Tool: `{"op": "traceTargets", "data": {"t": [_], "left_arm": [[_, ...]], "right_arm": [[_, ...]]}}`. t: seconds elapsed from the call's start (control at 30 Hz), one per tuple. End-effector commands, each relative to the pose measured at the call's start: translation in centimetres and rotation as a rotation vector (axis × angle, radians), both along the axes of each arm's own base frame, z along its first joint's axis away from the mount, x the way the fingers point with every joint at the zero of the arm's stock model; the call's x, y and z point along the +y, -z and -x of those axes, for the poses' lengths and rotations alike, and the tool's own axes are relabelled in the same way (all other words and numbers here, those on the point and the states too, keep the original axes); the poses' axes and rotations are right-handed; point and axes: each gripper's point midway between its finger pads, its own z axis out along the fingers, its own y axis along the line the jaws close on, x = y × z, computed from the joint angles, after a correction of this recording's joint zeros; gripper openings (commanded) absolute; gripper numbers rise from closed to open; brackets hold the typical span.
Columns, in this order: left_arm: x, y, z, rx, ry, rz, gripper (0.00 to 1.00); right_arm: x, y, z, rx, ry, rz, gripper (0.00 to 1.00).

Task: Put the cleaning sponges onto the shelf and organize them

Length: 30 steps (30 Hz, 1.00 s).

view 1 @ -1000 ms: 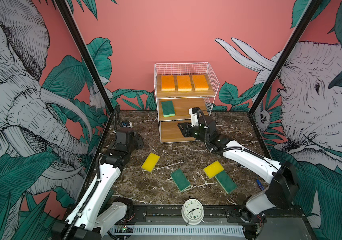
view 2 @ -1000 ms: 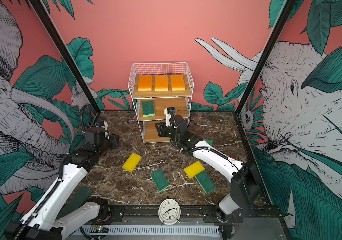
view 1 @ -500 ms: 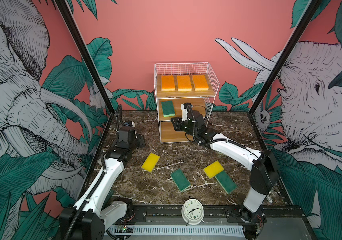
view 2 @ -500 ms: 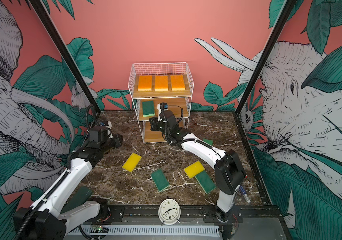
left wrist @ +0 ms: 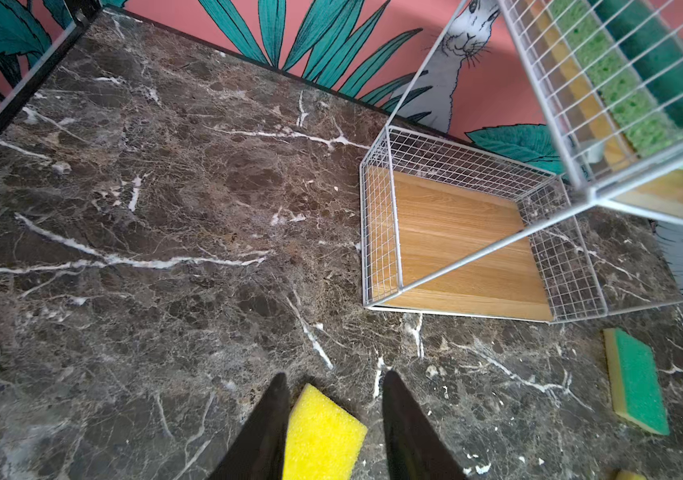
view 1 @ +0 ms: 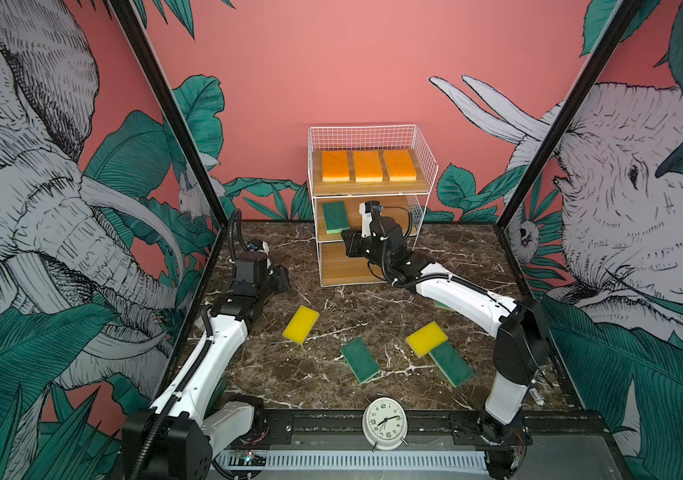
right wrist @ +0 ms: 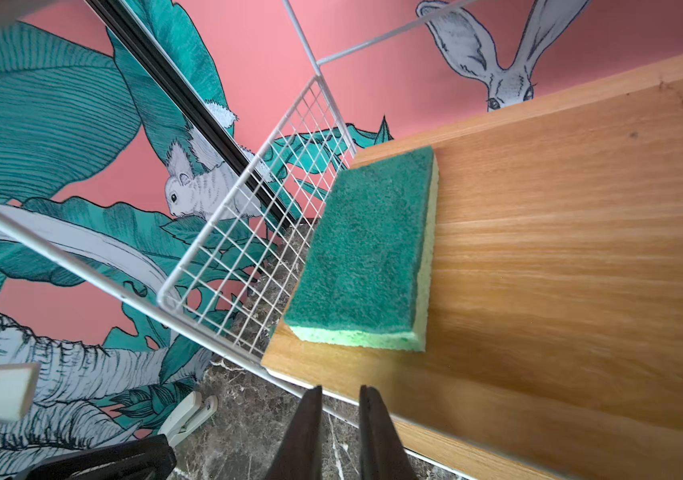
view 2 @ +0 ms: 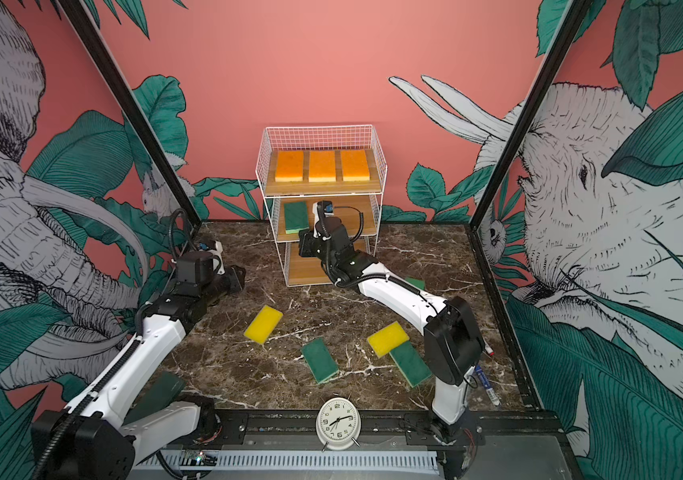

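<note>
the dark marble table (view 1: 273, 374) fills the floor of the cell, and the shelf (view 1: 368, 189) stands at its back against the pink wall, with three stepped tiers of white wire and pale wood. the right arm (view 1: 456, 297) stretches from the front right corner across to the shelf's middle tier. the left arm (view 1: 223, 336) runs along the left side, its wrist turned toward the table's middle. the right gripper (right wrist: 341, 388) hangs at the front lip of the middle board, its jaws drawn to a thin slit with nothing between them. the left gripper (left wrist: 334, 376) is partly open above the marble and grips nothing. the left yellow sponge (left wrist: 323, 436) shows between its fingers in the left wrist view, but in both top views it lies flat on the table, apart from the gripper. a white alarm clock (view 1: 384, 422) stands on the front rail. three orange sponges (view 1: 368, 166) lie side by side on the top tier. the shelved green sponge (right wrist: 366, 249) sits at the left end of the middle tier, near the right gripper but not touching it. on the table, the middle green sponge (view 1: 359, 359) lies near the front. the right yellow sponge (view 1: 427, 338) overlaps a corner of the right green sponge (view 1: 450, 363). the far green sponge (view 2: 416, 284) peeks out behind the right arm. a couple of pens (view 2: 485, 382) lie by that arm's base.
</note>
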Motion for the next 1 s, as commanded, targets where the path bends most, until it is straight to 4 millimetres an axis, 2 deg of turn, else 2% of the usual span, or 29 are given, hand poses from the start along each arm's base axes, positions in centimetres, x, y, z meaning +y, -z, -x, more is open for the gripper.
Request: {"op": "traceTargets", "data": {"t": [0.0, 0.6, 0.97], "left_arm": [[0.0, -0.5, -0.4, -0.028, 0.007, 0.008, 0.39], [-0.3, -0.8, -0.8, -0.046, 0.019, 0.015, 0.38], [-0.3, -0.6, -0.9, -0.048, 0.022, 0.016, 0.38]], "right_arm": [[-0.1, -1.1, -0.5, -0.045, 0.029, 0.007, 0.2], [-0.1, -0.1, -1.8, -0.061, 0.075, 0.055, 0.21], [-0.1, -0.4, -2.3, -0.084, 0.086, 0.075, 0.21]]}}
